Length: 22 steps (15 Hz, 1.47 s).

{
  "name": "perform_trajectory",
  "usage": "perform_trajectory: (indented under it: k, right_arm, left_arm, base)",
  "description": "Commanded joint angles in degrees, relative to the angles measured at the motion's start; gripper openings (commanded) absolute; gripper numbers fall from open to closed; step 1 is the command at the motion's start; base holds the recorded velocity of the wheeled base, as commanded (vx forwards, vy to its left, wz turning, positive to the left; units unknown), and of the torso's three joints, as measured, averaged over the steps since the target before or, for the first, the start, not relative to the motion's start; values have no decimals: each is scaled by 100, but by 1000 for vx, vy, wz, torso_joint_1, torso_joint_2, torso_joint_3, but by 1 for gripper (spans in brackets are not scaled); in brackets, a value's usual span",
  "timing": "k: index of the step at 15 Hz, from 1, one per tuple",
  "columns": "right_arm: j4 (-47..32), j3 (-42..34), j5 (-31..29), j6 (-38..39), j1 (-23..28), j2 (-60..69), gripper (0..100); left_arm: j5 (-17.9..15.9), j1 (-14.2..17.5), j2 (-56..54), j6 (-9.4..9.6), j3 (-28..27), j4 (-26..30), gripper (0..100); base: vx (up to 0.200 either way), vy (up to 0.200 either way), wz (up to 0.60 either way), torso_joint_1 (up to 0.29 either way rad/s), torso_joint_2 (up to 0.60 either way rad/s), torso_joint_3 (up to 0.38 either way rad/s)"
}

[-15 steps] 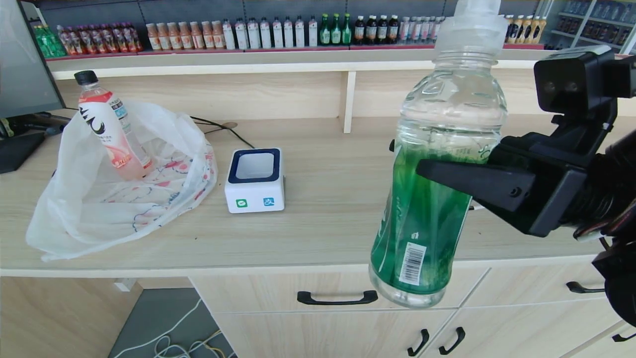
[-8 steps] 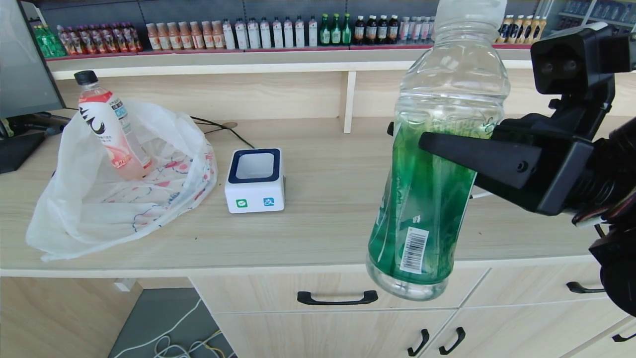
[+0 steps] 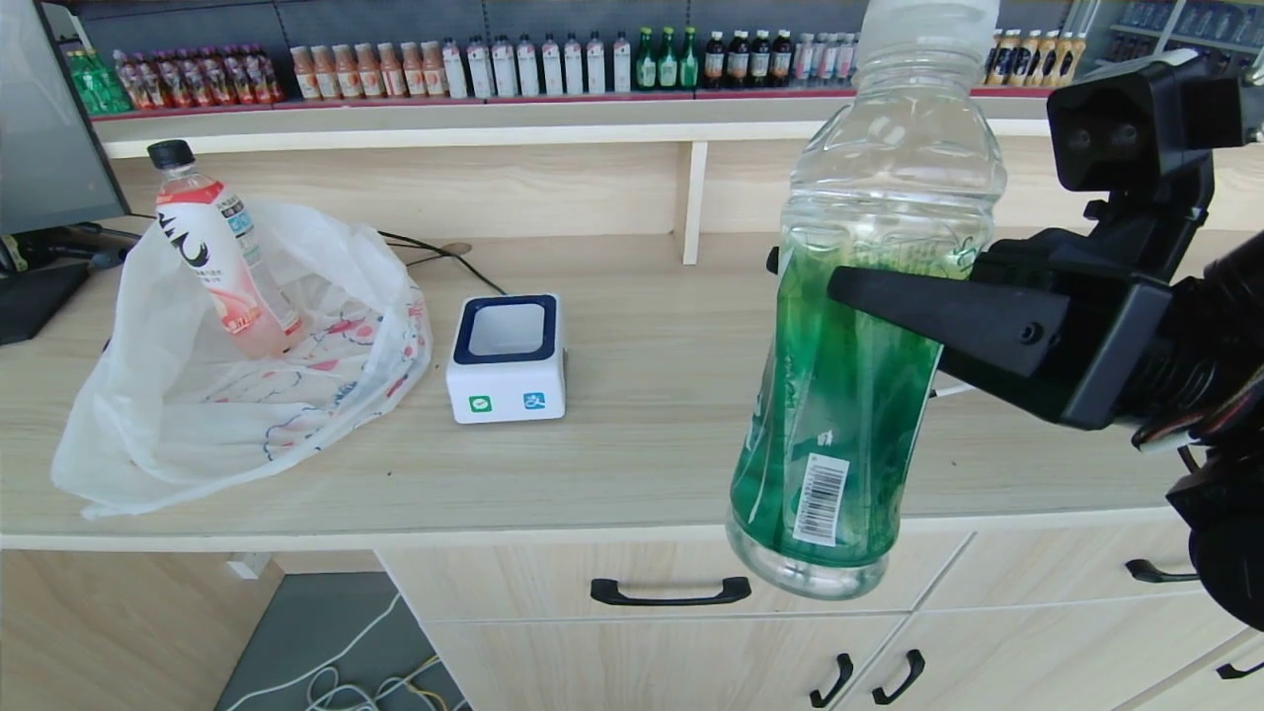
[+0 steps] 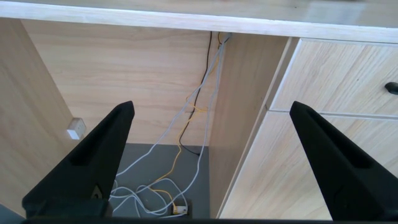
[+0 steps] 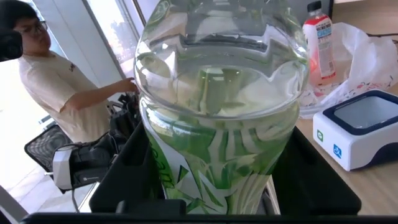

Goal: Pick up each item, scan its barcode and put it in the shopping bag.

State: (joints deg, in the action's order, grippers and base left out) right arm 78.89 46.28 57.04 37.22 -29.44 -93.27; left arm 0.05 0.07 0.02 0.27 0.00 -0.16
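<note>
So the right gripper point(image 3: 805, 275) is clamped around the middle of the green bottle point(image 3: 849, 395), holding it up in the air over the near right part of the counter point(image 3: 642, 444), tilted a bit, barcode point(image 3: 820, 499) low down and facing near. The scanner point(image 3: 507, 360) sits mid-counter to its left. Further left is the shopping bag point(image 3: 197, 415) with a pink bottle point(image 3: 222, 257) leaning inside. The left gripper point(image 4: 211, 107) has its fingers wide apart, down below the counter edge
</note>
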Motion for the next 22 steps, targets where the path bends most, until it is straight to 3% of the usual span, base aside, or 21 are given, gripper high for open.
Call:
perform_trajectory:
  k: [1, 10, 15, 20, 21, 22]
  right_arm:
    - [-5, -31, 0, -4, 0, -7, 0]
    - [13, -145, -9, -39, -53, 55, 0]
    - [725, -716, -158, -48, 8, 160, 0]
    - [742, -1288, -1670, -813, 17, 485, 0]
    - [742, -1296, -1696, -848, 17, 485, 0]
    - [716, -1472, -2241, -1489, 26, 485, 0]
  left_arm:
    - [4, 1, -2, 0, 0, -2, 100]
    - [4, 1, -2, 0, 0, -2, 100]
    - [4, 1, -2, 0, 0, -2, 100]
    - [4, 1, -2, 0, 0, -2, 100]
    - [4, 1, -2, 0, 0, -2, 100]
    - [4, 1, -2, 0, 0, -2, 100]
  base:
    - [0, 0, 0, 0, 0, 0]
    - [0, 0, 0, 0, 0, 0]
    - [0, 0, 0, 0, 0, 0]
    - [0, 0, 0, 0, 0, 0]
    - [0, 0, 0, 0, 0, 0]
    - [0, 0, 0, 0, 0, 0]
